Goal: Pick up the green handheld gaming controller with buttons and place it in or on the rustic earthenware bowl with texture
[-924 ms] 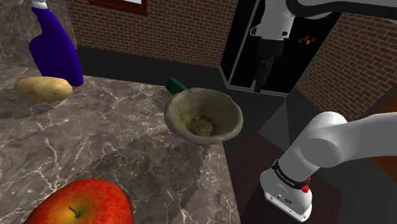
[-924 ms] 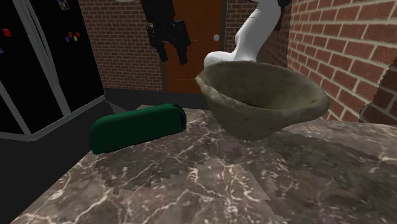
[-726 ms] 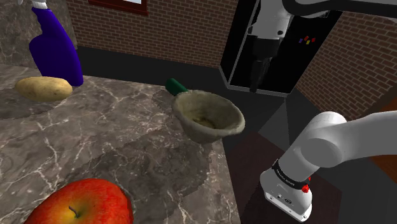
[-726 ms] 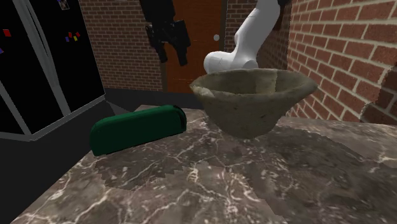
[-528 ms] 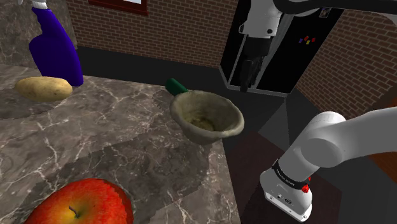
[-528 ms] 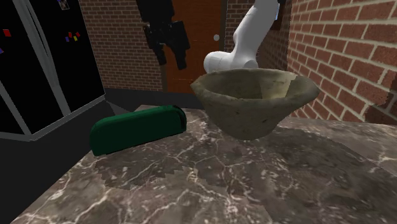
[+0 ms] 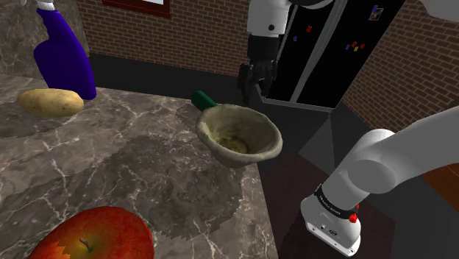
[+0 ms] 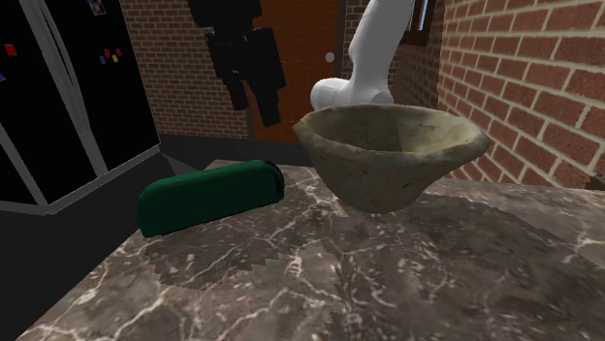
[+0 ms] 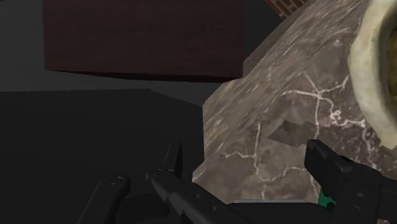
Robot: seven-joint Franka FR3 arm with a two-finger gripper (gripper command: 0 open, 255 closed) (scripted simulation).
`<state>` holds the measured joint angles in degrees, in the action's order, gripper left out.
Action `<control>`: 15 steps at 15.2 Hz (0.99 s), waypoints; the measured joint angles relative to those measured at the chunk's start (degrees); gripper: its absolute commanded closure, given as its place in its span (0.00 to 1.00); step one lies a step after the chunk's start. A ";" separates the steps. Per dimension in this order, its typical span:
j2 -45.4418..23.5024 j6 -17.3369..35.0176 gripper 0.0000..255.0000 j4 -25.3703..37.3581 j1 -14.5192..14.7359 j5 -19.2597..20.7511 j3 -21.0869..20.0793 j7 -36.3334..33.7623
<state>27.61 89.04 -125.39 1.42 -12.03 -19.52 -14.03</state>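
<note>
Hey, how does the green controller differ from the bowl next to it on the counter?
The controller is dark green and smooth; the bowl is mottled grey-brown and rough. The controller is a long, low block lying flat; the bowl stands taller, open side up. Both rest on the marbled counter.

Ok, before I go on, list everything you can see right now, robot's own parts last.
Rounded dark green controller: one, green, lying on the counter beside the bowl.
Rough earthen bowl: one, grey-tan, upright near the counter's edge.
Potato: one, tan, by the bottle.
Spray bottle: one, blue-purple, shoulder view's upper left.
Apple: one, red, shoulder view's bottom edge.
Marbled counter: one, grey-brown, under all these.
Tall cabinet: one, black, small coloured squares on it.
Arm: one, white.
Gripper: one, black, open, in the air off to the side of the controller.
</note>
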 measured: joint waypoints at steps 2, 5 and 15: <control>-3.68 1.18 0.00 2.97 -0.38 0.27 -2.15 -3.74; -9.95 2.37 0.00 8.68 -0.72 1.37 -5.72 -10.22; -20.59 6.86 0.00 14.94 -0.50 5.12 -10.49 -20.51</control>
<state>7.02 95.90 -110.45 0.92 -6.91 -30.00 -34.54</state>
